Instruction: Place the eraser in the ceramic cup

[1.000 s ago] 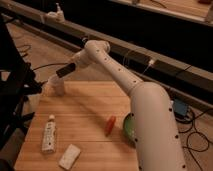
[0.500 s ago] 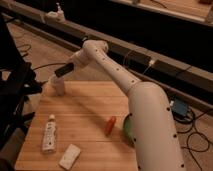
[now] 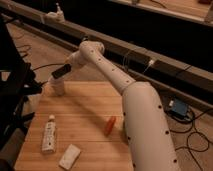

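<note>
My gripper (image 3: pixel 59 72) is a dark shape at the end of the white arm, at the far left corner of the wooden table (image 3: pixel 85 107). It hangs just above the white ceramic cup (image 3: pixel 57 88), which stands upright near that corner. The black eraser does not show as a separate thing. It may be in the dark gripper or inside the cup, and I cannot tell which.
An orange carrot (image 3: pixel 110 125) lies mid-table beside the arm's thick white body (image 3: pixel 147 130). A white tube (image 3: pixel 49 136) and a white rectangular block (image 3: pixel 70 156) lie at the front left. Cables and a blue box (image 3: pixel 177 108) are on the floor to the right.
</note>
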{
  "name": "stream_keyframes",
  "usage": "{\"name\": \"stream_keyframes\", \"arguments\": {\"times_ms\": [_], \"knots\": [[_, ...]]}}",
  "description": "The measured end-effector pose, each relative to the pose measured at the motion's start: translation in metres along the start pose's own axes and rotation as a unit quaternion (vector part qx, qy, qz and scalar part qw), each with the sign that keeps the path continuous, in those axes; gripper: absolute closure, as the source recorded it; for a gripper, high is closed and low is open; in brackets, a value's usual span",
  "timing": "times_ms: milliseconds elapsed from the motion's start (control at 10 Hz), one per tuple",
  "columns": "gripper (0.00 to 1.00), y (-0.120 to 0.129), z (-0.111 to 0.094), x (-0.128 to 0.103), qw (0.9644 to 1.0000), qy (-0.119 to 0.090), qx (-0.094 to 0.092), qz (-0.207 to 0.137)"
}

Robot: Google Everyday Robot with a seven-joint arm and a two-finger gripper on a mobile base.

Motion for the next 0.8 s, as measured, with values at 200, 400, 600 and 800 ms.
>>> {"name": "stream_keyframes", "arguments": {"times_ms": [200, 400, 600, 800], "knots": [[0.49, 0.001, 0.015, -0.012, 0.9998, -0.019, -0.005, -0.003], [0.30, 0.005, 0.026, -0.018, 0.9993, -0.035, -0.013, -0.003], [0.20, 0.010, 0.035, -0.022, 0.9986, -0.047, -0.022, -0.002], [0.20, 0.013, 0.039, -0.019, 0.9982, -0.052, -0.028, 0.001]]}}
